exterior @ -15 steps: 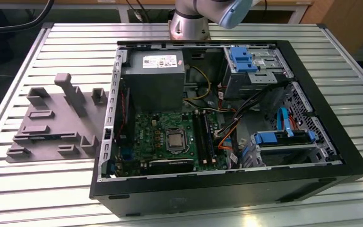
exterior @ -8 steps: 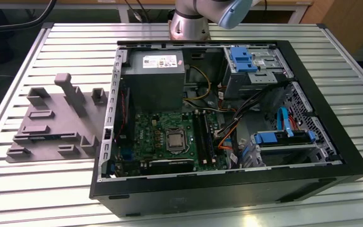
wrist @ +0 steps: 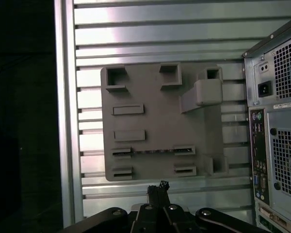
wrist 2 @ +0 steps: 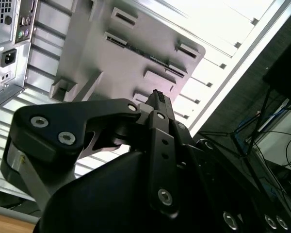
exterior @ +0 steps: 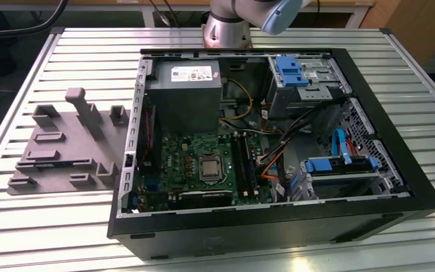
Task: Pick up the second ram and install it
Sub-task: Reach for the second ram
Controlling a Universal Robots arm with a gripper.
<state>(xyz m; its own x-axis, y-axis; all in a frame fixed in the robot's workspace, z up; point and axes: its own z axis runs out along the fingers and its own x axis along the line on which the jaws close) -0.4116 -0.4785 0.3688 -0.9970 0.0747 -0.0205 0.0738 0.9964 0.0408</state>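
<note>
The second ram (wrist: 153,152) is a thin dark stick lying on edge in a groove of the grey fixture plate (wrist: 150,116). In the second wrist view the ram (wrist 2: 153,58) is a dark line across the plate (wrist 2: 102,43). In the exterior view the ram (exterior: 63,164) is a thin strip low on the plate (exterior: 59,147). My gripper (wrist: 158,187) hangs well above the table over the plate near the ram, with its black fingertips (wrist 2: 158,97) together and nothing between them.
An open computer case (exterior: 399,170) lies on the slatted metal table (exterior: 21,226), at the exterior view's right of the plate. Inside are the green motherboard (exterior: 179,164), black memory slots (exterior: 244,164), cables and blue drive brackets (exterior: 331,165). The arm's base (exterior: 225,28) stands behind the case.
</note>
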